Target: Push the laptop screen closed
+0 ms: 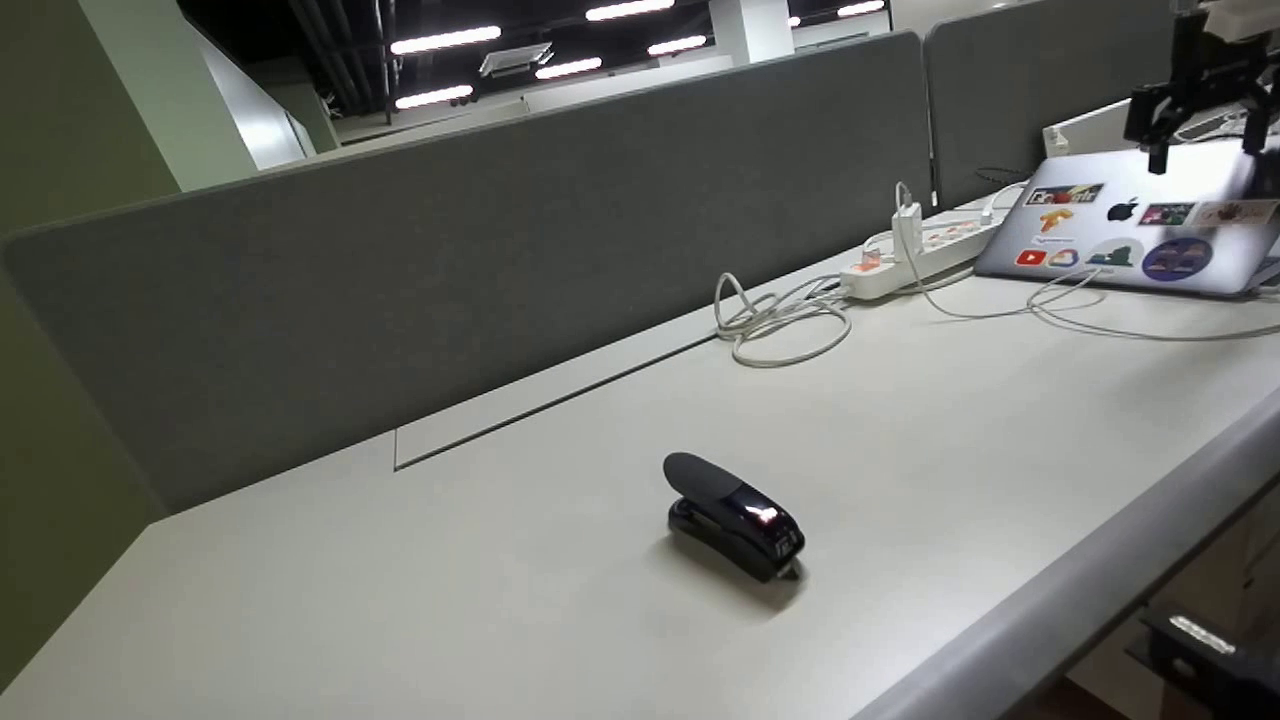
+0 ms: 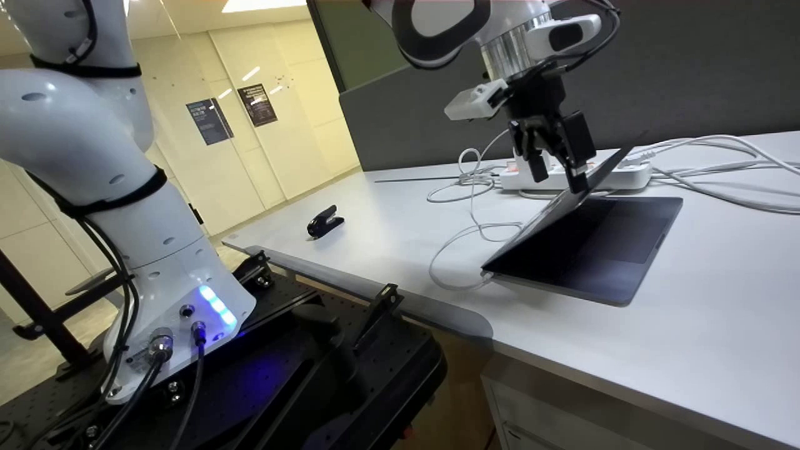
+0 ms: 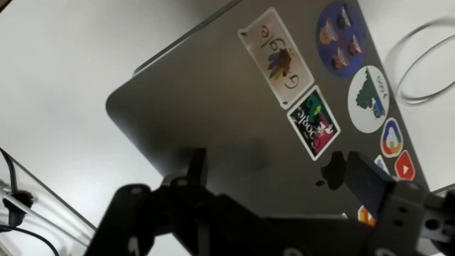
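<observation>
The screen [image 3: 213, 99] lies below the pincer [image 3: 277, 160] in the wrist view. The pincer's two fingers are spread wide apart. In an exterior view, the pincer hangs close by the back of the screen, near its top edge; I can't tell if they touch. A black sticker [image 3: 313, 122] says "Google". A cream sticker [image 3: 277, 58] spells it with a picture among the letters. A dark Apple mark [image 3: 334, 170] and a red YouTube sticker [image 3: 404, 165] show too. The screen is thin and grey with round corners. It leans over its flat base [image 2: 631, 244] on the tabletop [image 2: 719, 312].
</observation>
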You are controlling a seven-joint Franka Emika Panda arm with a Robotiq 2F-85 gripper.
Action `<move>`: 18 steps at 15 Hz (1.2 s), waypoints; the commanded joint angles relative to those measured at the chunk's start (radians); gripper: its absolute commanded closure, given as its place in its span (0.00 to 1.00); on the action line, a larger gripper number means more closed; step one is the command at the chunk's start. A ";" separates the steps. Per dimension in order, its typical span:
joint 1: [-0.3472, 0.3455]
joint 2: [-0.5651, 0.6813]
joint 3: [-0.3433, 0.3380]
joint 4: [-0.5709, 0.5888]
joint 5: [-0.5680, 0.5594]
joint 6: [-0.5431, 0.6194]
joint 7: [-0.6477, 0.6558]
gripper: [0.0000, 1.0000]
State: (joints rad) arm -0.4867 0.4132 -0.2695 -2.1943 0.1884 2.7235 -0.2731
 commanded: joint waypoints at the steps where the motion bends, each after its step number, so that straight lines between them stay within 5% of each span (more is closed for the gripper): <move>1: -0.065 0.113 0.009 0.127 0.022 -0.026 0.023 0.00; 9: -0.143 0.315 0.007 0.312 -0.010 -0.021 0.080 0.00; 18: -0.153 0.357 0.045 0.382 -0.016 -0.066 0.086 0.00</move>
State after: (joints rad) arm -0.6364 0.7347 -0.2290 -1.8657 0.1959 2.6912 -0.2325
